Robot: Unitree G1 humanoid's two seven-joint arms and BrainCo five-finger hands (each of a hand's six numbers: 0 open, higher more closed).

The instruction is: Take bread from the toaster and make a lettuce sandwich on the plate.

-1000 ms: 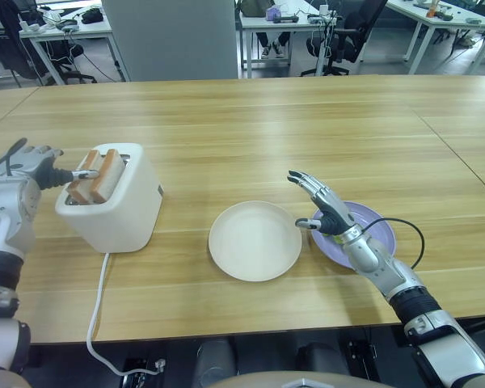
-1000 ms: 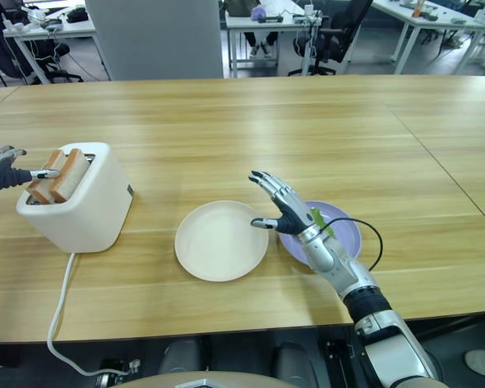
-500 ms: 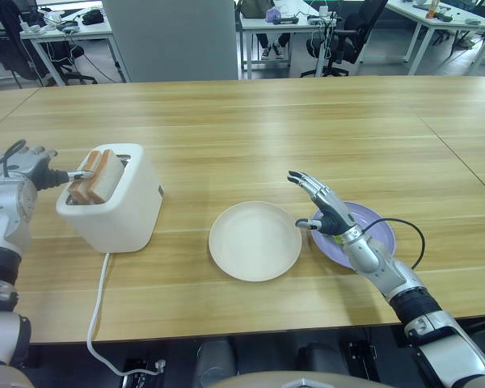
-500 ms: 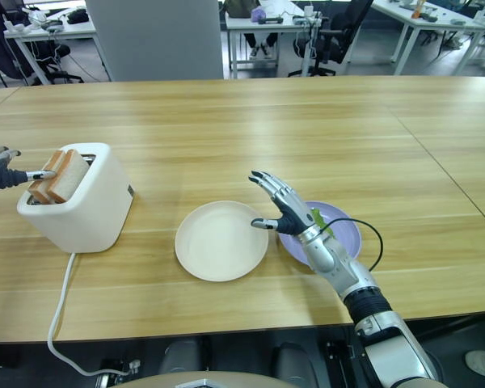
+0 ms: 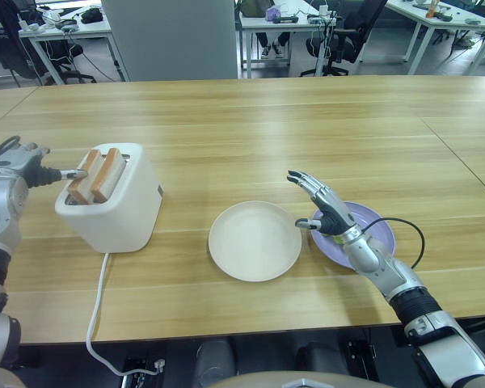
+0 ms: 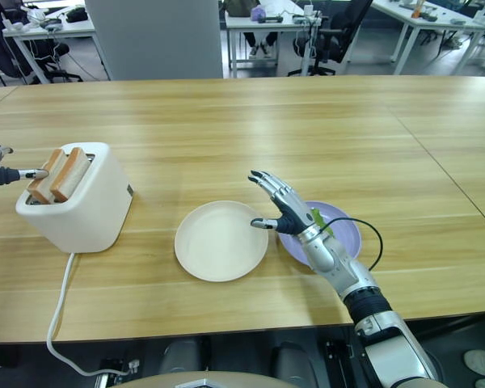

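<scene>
Wood-topped table carried everything, and we judged the task to be at its first step: getting bread out of the toaster. At the far left our left hand was level with the toaster's top, its fingers stretched out straight and uncurled, holding nothing. Just past the fingertips stood two slices of bread, upright in the slots of the white toaster. The foremost tip was at the face of the nearer slice, though we could not tell whether it touched. Neither slice was pinched from both sides. The next move, as we read it, called for closing finger and thumb across one slice and lifting it straight up, clear of the slot, before carrying it rightward.

Well to the right of those fingers lay the white plate, bare, where the sandwich was to be built. Over its right rim hung our right hand, fingers spread wide, the thumb tip reaching toward the white plate; it gripped nothing. Beneath the palm and wrist sat a purple plate, just beside the white one, with a piece of lettuce on it, close to the wrist. The lettuce was untouched, so we took that hand to be waiting on the bread.
</scene>
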